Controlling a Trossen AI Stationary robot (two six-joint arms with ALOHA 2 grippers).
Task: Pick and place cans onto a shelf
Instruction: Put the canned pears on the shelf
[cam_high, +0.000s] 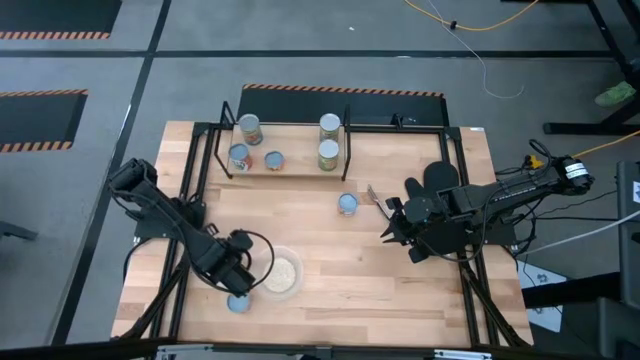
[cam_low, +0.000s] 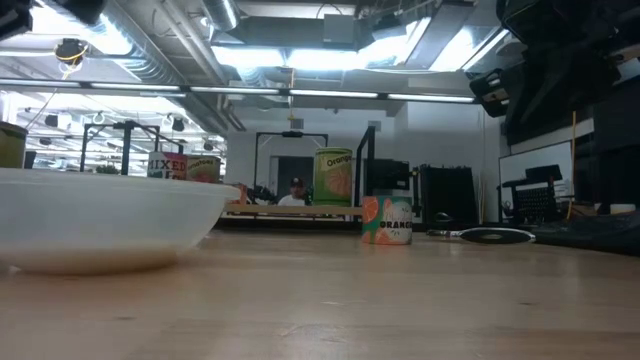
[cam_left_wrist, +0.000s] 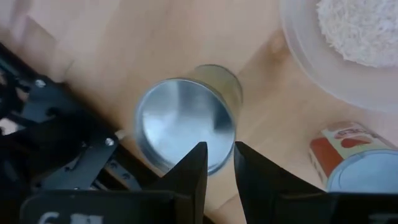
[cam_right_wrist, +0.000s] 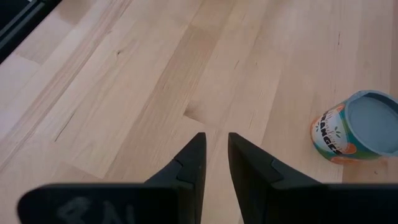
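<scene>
The shelf (cam_high: 300, 150) is a light-wood board on thin black posts at the far side of the wooden table (cam_high: 330, 270). Five small metal cylinders stand on it: two cans (cam_high: 250, 129) and (cam_high: 329, 125) at the far edge, and three nearer, (cam_high: 239, 158), (cam_high: 273, 160) and (cam_high: 328, 155).

A sixth, the orange-labelled can (cam_high: 347, 204), stands alone on open tabletop right of centre, its top a smooth pale blue disc; bare planks surround it on all sides. The right gripper (cam_high: 388, 222) hovers just right of it, apart from it, its dark tapered fingers (cam_right_wrist: 189, 163) drawn close with only a thin slit between, pinching nothing.

Near the front left, the left gripper (cam_high: 240, 272) sits over the tabletop beside a clear round bowl (cam_high: 281, 274) holding pale grain. Its fingers (cam_left_wrist: 194, 168) are likewise nearly together and empty, pointing over a silvery-topped can (cam_left_wrist: 183, 118) with a shiny, slightly dished lid. A red-labelled can (cam_left_wrist: 357, 165) stands just beside the bowl's rim. This corner is crowded: bowl, cans and the table's black frame lie close together.
</scene>
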